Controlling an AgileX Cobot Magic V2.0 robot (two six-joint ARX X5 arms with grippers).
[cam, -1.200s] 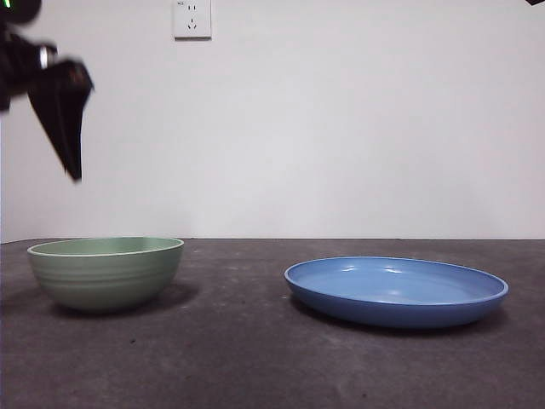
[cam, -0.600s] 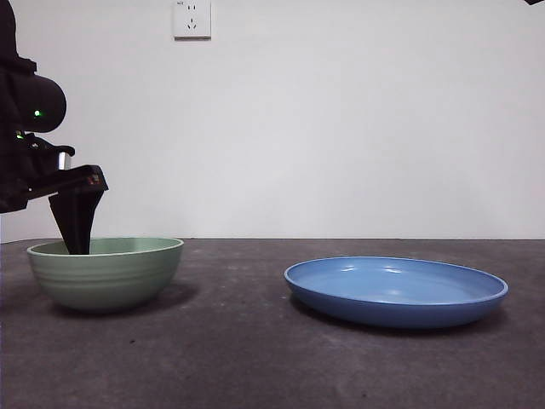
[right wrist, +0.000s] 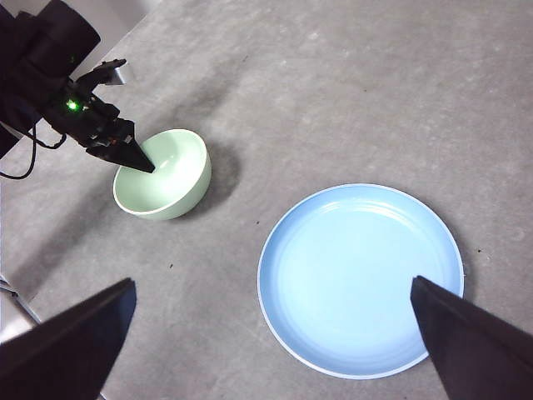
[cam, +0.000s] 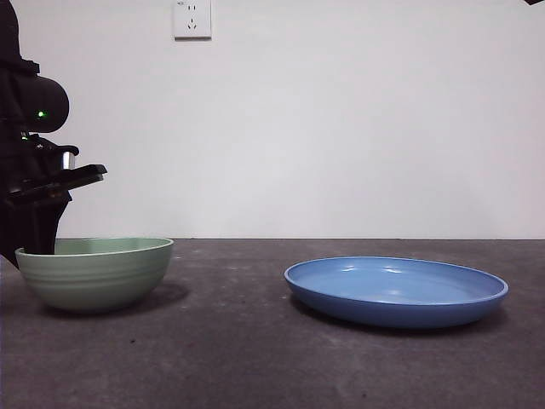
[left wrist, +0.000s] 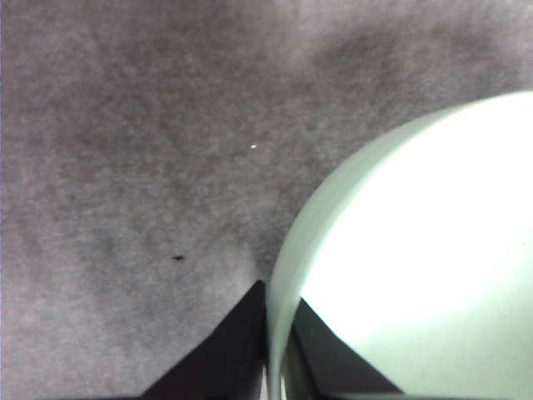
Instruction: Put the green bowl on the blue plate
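Your left gripper [left wrist: 268, 333] now straddles the rim of the pale mint-green glossy round bowl [cam: 94, 273] at its far-left edge. In the left wrist view one black jaw sits outside the wall and the other inside, pinching the thin rim between them. A second ago this gripper hung high above the tabletop [cam: 255, 358]; half a second ago it had dropped so its tip met the bowl's rim. Since then the bowl has shifted slightly left in the front view, and its rim looks tilted, lower on the gripper's side. That suggests the grip has taken hold, though the bowl has not left the dark grey tabletop.

The wide, shallow, glossy medium-blue round plate [cam: 396, 292] lies flat and empty, well apart from the bowl on the right of the front view. It has not moved.

Your right gripper [right wrist: 271, 333] waits high above, looking down on both dishes, jaws spread wide and holding nothing.

The grasp appears made, so lifting and carrying the bowl across to the plate remain. A thin rim pinch may let the bowl swing or slip, so lift gently.
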